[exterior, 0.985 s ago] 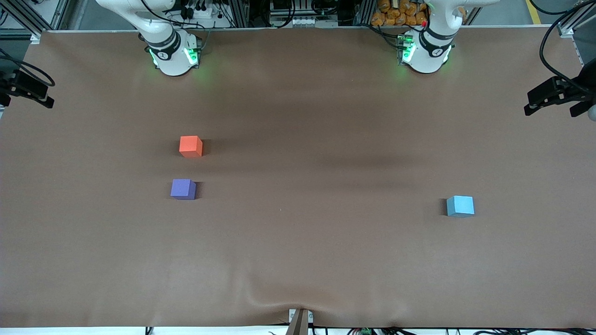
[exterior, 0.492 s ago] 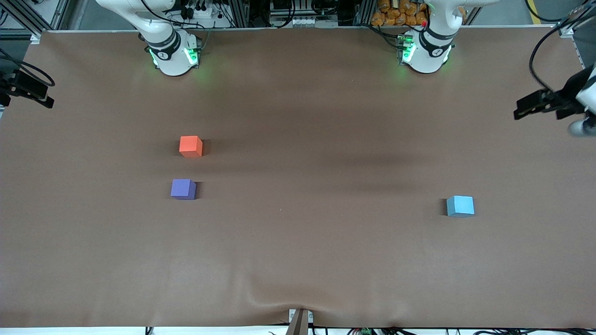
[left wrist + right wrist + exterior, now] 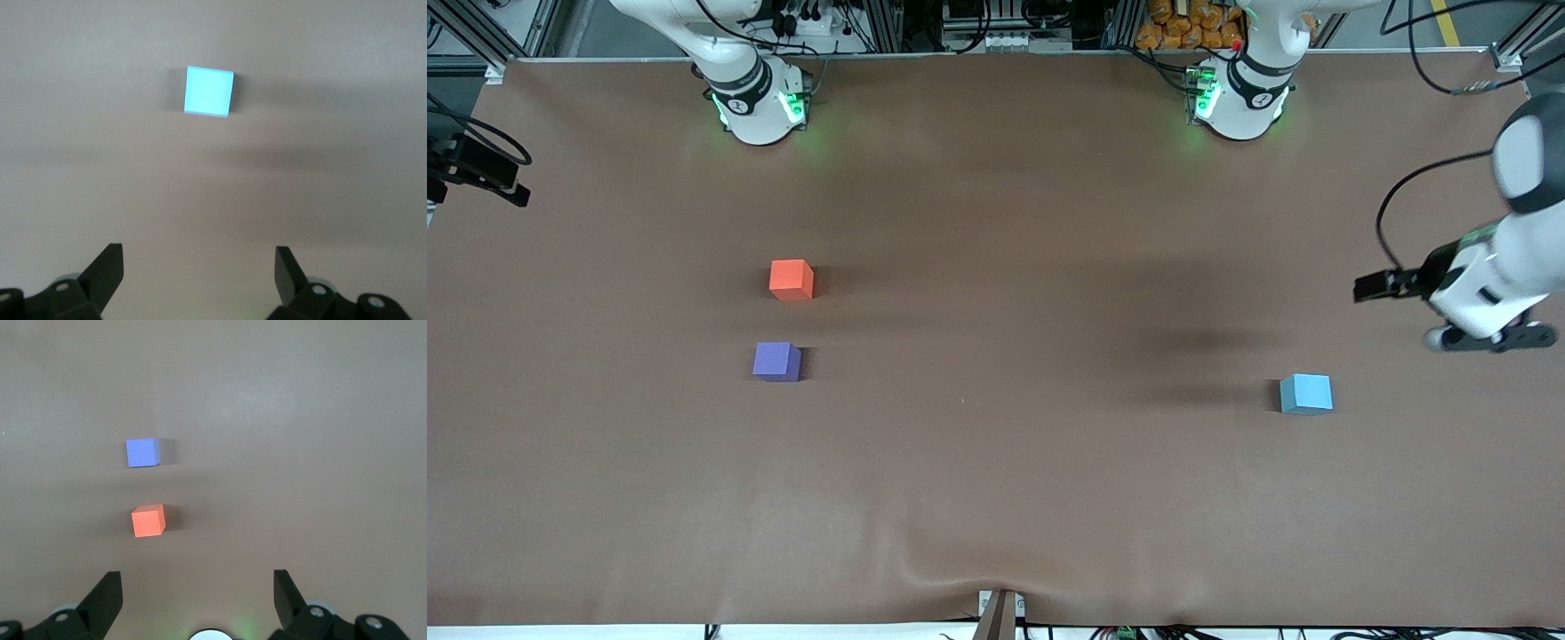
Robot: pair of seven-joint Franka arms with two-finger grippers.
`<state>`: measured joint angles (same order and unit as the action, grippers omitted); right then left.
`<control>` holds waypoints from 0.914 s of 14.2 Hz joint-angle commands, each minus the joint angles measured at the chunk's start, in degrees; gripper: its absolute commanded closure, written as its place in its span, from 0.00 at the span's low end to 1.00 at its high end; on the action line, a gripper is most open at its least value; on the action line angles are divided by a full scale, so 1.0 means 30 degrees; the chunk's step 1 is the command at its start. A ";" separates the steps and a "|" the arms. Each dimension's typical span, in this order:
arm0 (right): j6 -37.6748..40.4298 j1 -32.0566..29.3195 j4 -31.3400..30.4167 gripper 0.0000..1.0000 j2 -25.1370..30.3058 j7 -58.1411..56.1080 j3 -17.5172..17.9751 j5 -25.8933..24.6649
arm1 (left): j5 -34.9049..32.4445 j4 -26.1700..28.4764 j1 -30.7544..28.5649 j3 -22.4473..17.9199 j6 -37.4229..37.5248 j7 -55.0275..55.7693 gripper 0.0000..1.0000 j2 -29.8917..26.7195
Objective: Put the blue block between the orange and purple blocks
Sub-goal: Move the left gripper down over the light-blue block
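- Brown cloth-covered counter (image 3: 996,498), rumpled at the edge nearest the front camera, with metal framing and cables along the robots' side.
- Three cubes in all, one of each colour: blue block (image 3: 1305,394), orange block (image 3: 791,279), purple block (image 3: 776,362).
- Blue block alone toward the left arm's end of the counter, flat on the cloth, touching nothing, well apart from the other two.
- Orange and purple blocks toward the right arm's end, near each other but apart, purple nearer the front camera than orange, bare cloth in the gap between them.
- Two arms, two hands: left hand (image 3: 1489,340) up in the air over bare cloth toward the left arm's end, not over the blue block; fingers apart and empty, as seen in the left wrist view (image 3: 199,277).
- Right hand (image 3: 197,599) apart and empty too, visible in its own wrist view and partly at the front view's left edge; right arm waiting at the counter's edge.
- Left wrist view: only the blue block (image 3: 209,91), ahead of the spread fingers.
- Right wrist view: only the orange block (image 3: 147,521) and purple block (image 3: 142,452), orange closer to that hand.
- Front view alone: all three cubes together, plus both bases.
- Wide open cloth between the pair and the blue block, and around every cube; none near an edge.
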<state>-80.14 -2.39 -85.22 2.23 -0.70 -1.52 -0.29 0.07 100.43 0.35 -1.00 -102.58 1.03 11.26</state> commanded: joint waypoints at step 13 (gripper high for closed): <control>0.0142 -0.0288 -0.0010 0.00 0.0224 0.0145 0.0154 -0.0138 | -0.0024 -0.0163 -0.0087 0.0217 -0.7904 -0.1808 0.00 0.6553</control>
<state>-80.14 -2.45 -85.22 2.23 -0.68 -1.58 -0.29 0.07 101.69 0.29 -0.40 -125.19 -4.45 28.53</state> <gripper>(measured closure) 0.000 0.000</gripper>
